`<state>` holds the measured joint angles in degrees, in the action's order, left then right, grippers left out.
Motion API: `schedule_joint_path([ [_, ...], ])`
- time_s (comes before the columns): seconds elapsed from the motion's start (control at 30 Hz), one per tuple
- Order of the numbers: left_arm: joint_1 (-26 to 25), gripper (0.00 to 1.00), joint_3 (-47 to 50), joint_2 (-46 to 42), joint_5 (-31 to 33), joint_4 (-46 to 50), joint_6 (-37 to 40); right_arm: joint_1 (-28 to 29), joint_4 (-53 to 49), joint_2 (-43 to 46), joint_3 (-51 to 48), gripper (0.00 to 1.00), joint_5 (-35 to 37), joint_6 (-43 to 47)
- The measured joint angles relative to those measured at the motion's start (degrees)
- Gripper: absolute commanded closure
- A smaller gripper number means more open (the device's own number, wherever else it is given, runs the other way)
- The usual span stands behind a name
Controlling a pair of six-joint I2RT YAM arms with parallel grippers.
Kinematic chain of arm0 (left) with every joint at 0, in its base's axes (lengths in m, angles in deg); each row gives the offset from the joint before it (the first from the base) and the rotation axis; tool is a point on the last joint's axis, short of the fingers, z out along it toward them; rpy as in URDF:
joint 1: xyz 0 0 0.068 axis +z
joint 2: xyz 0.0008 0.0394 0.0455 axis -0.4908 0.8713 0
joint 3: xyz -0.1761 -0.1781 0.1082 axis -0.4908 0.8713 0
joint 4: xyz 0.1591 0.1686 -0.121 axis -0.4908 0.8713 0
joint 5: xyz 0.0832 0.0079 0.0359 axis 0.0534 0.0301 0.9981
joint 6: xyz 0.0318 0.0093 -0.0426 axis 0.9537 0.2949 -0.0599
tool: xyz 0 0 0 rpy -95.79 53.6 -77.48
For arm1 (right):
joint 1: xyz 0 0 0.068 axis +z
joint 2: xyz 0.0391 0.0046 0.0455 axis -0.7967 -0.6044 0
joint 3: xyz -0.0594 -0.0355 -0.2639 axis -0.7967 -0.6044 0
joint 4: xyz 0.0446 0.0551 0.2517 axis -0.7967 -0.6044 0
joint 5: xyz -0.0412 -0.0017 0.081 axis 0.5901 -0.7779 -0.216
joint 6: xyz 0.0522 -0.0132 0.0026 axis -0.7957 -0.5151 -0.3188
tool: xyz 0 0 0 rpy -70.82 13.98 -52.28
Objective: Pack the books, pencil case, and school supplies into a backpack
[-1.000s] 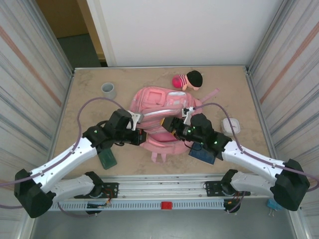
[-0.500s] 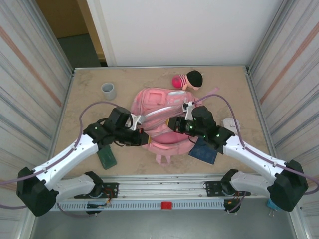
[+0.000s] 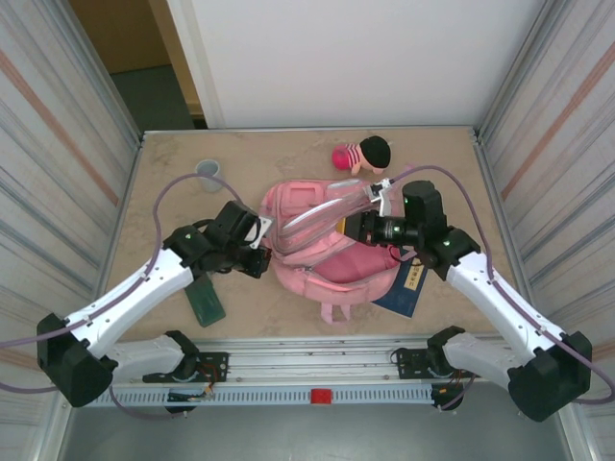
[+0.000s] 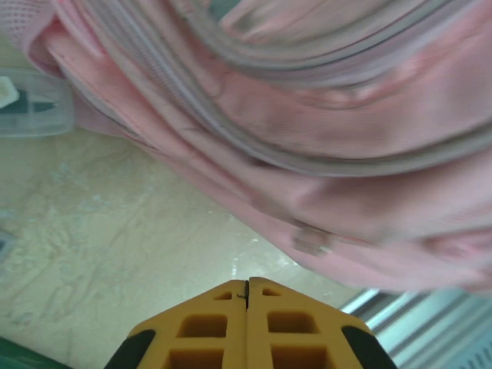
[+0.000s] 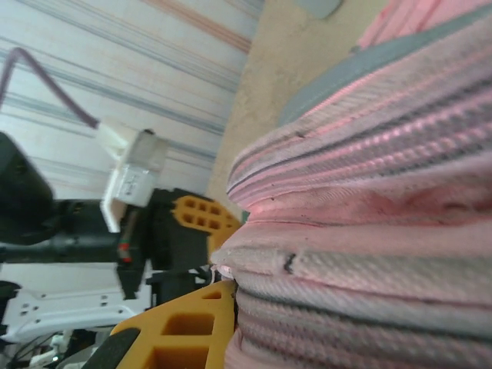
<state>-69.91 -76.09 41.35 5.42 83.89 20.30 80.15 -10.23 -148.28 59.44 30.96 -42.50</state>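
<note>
The pink backpack (image 3: 322,257) lies in the middle of the table, its upper edge pulled up. My right gripper (image 3: 352,225) is shut on that raised edge. In the right wrist view one yellow finger (image 5: 192,327) presses against the pink fabric (image 5: 384,231), which hides the other finger. My left gripper (image 3: 260,258) hangs just off the backpack's left side, its jaws shut with nothing between them (image 4: 247,283); bare table lies between it and the backpack (image 4: 330,146). The dark blue book (image 3: 411,286) lies at the right, partly under the backpack. I cannot tell which thing is the pencil case.
A flat green item (image 3: 205,303) lies under the left arm. A grey cup (image 3: 207,170) stands at the back left and a pink-and-black plush doll (image 3: 363,154) at the back. A clear plastic case (image 4: 31,104) lies beside the backpack. Metal walls enclose the table.
My right gripper closed on the backpack's edge, then moved back and right, lifting it. The backpack shifted right over more of the book. The left gripper now sits just clear of the backpack.
</note>
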Motion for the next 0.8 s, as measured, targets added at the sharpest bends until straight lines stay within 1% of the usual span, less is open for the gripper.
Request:
schedule_joint_path([
  [0.03, 0.0, 0.56, 0.6, -0.3, -1.0, -1.5, 0.0, 0.0, -0.2, 0.0, 0.6, 0.98, -0.6, 0.0],
  [0.13, 0.0, 0.50, 3.5, -3.4, -4.5, -5.7, -0.9, 0.0, -0.5, -0.4, 1.3, 0.97, -1.8, 0.0],
  [0.23, -0.1, 0.40, 8.2, -9.2, -8.8, -11.0, -2.8, 0.0, -0.6, -1.7, 1.4, 0.97, -2.7, 0.0],
  [0.37, -0.1, 0.30, 14.8, -17.0, -14.8, -18.0, -6.8, 0.0, -0.5, -3.3, 1.4, 0.97, -3.4, 0.0],
  [0.43, -0.3, 0.26, 17.7, -19.2, -17.3, -21.4, -9.4, 0.0, -0.5, -3.6, 1.4, 0.97, -3.5, 0.0],
  [0.5, -0.8, 0.24, 19.8, -19.8, -19.1, -23.9, -11.5, 0.0, -0.5, -3.7, 1.4, 0.97, -3.7, 0.0],
  [0.67, -1.6, 0.21, 21.2, -17.9, -20.2, -27.7, -14.4, 0.2, -0.3, -3.8, 1.4, 0.97, -3.8, 0.0],
  [0.73, -1.9, 0.22, 21.2, -16.0, -20.8, -29.9, -15.3, 0.4, -0.1, -3.8, 1.4, 0.97, -3.8, 0.0],
  [0.8, -2.8, 0.24, 21.2, -14.1, -20.9, -31.6, -16.0, 0.7, -0.1, -3.8, 1.4, 0.97, -3.7, 0.0],
])
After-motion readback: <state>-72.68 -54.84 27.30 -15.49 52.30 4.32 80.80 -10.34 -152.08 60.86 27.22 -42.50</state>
